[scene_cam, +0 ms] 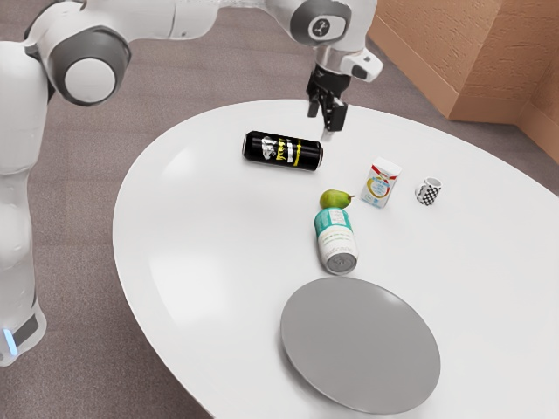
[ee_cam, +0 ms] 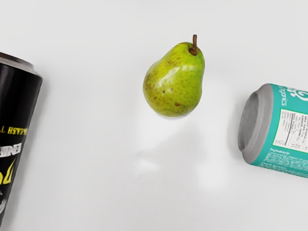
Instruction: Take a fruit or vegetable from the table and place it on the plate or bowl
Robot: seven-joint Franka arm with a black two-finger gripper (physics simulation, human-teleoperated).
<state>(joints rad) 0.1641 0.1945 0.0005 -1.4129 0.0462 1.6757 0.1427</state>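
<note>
One brown stem (ee_cam: 194, 43) on wrist view's pear (ee_cam: 174, 82).

White table (scene_cam: 201, 227) carrying 6 items: black can (scene_cam: 282, 150) and teal can (scene_cam: 335, 239), both on their sides; pear (scene_cam: 335, 199); upright carton (scene_cam: 382, 182); checkered cup (scene_cam: 428, 191); grey plate (scene_cam: 360, 344).

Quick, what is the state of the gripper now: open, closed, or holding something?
Gripper: open, holding nothing.

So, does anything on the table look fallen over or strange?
Yes, both cans lie on their sides: the black can and, near the pear, the teal can. Nothing looks spilled or dented.
</note>
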